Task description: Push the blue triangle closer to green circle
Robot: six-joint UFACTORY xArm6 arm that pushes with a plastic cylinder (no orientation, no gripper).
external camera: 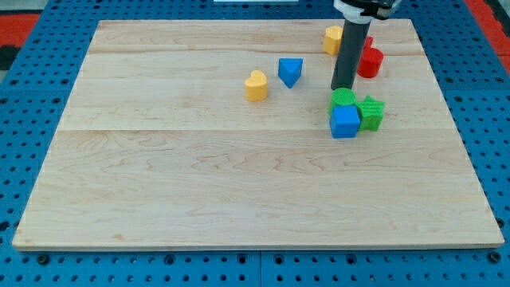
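Observation:
The blue triangle (pixel 291 71) lies in the upper middle of the wooden board (pixel 199 159). The green circle (pixel 343 98) sits to its right and a little lower, touching a blue cube (pixel 345 122) just below it. My tip (pixel 341 88) stands right at the green circle's top edge, to the right of the blue triangle and apart from it.
A yellow heart (pixel 256 85) lies left of the blue triangle. A green star (pixel 370 112) touches the blue cube's right side. A red block (pixel 370 61) and a yellow block (pixel 334 38) sit by the rod near the board's top edge.

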